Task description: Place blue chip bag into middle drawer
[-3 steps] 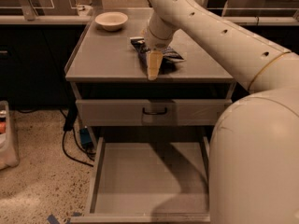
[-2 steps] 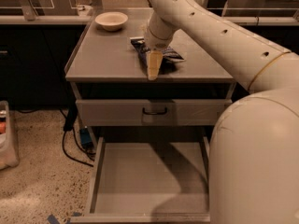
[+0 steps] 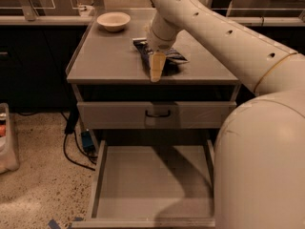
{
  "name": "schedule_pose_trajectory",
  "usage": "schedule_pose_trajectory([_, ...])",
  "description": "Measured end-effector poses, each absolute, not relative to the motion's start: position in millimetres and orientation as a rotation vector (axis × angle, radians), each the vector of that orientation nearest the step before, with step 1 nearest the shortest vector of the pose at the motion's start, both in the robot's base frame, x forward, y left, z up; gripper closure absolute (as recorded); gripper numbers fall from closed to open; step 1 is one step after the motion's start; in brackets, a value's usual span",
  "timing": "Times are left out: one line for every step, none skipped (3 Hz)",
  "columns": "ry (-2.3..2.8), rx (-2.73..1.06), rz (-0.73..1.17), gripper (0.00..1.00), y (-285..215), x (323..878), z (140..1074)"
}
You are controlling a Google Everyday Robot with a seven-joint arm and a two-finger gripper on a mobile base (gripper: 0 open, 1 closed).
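1. On top of the grey cabinet [image 3: 107,56], a little right of centre, we have the blue chip bag [image 3: 175,56] lying flat and crumpled. The gripper [image 3: 156,71] is down at the bag's near end, close to the cabinet's front edge.
2. Has the gripper closed on the foil, or is it only poised over it? We cannot tell from this angle.
3. Low in the cabinet, beneath the shut drawer front [image 3: 114,114] with its black handle [image 3: 157,113], the middle drawer [image 3: 152,185] stands pulled right out with its floor bare.
4. As we read it, the step in hand is securing the bag. We want a proper fold of foil in the grip rather than a thin edge, because crumpled foil looks likely to slip.
5. We would lift straight up off the cabinet top first. Dragging the bag toward the front edge risks tipping it over onto the floor.
6. At the cabinet's back left corner sits the cream bowl [image 3: 113,20], well apart from the bag, so we see no trouble there.
7. After that, the bag goes out past the cabinet's front edge and down in front of the shut drawer front. We would let go low over the middle of the open drawer, clear of its side walls.
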State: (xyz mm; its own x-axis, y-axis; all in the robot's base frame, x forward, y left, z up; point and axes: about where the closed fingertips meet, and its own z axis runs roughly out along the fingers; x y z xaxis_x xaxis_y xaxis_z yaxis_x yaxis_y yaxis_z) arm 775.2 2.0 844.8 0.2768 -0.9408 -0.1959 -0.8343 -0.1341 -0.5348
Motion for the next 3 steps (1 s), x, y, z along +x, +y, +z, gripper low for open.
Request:
schedule_pose_trajectory([1.583,-2.012,-0.308,0.0,-2.5,780.4,876.4])
schedule_pose_trajectory([1.546,-1.998,-0.409,0.0,-8.0,790.1,925.0])
schedule_pose_trajectory([1.531,-1.974,-0.445,0.0,-10.1,801.0,932.4])
